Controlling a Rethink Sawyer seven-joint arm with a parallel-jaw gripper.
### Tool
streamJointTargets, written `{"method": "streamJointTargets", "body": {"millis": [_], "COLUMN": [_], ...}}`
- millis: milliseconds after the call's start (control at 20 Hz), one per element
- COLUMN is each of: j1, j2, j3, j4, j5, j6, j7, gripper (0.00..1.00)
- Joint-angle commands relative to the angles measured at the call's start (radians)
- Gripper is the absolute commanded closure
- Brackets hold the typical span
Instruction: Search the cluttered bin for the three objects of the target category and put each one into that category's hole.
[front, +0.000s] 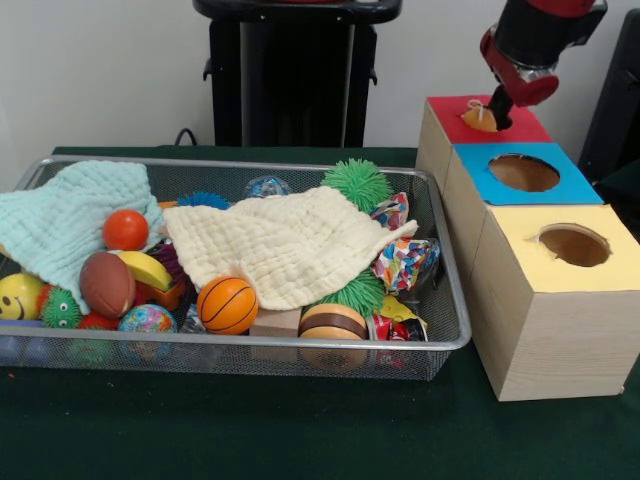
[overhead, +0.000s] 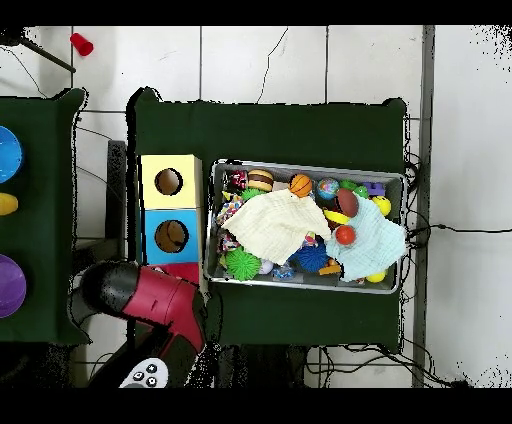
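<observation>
The silver wire-mesh bin (front: 448, 338) sits on the green table, full of balls, toys and two cloths; it also shows in the overhead view (overhead: 305, 167). A small yellow-orange plush toy (front: 479, 119) rests at the hole of the red-topped box (front: 450, 112). My gripper (front: 501, 104) hangs just beside that toy, touching or nearly touching it. In the overhead view my red arm (overhead: 152, 300) hides the gripper and the red box. No other plush animal shows in the bin.
A cream cloth (front: 290, 245) and a mint cloth (front: 65, 215) cover much of the bin. A basketball (front: 227, 304), a brown football (front: 107, 284), an orange ball (front: 125, 229) and a green spiky ball (front: 357, 183) lie there. A blue-topped box (front: 478, 160) and a yellow-topped box (front: 515, 232) stand beside it.
</observation>
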Motion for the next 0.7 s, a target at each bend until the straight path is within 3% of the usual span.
{"method": "streamJointTargets", "body": {"millis": [50, 150, 350, 500, 700], "j1": [-0.069, -0.079, -0.074, -0.039, -0.032], "j2": [0.051, 0.030, 0.002, -0.017, -0.124], "j3": [0.214, 0.233, 0.205, 0.130, 0.034], "j4": [0.171, 0.180, 0.169, 0.144, 0.123], "j5": [0.087, 0.094, 0.051, -0.009, -0.099], "j6": [-0.351, -0.381, -0.323, -0.184, 0.032], "j7": [0.118, 0.127, 0.143, 0.171, 0.164], "gripper": [1.00, 1.00, 1.00, 1.00, 1.00]}}
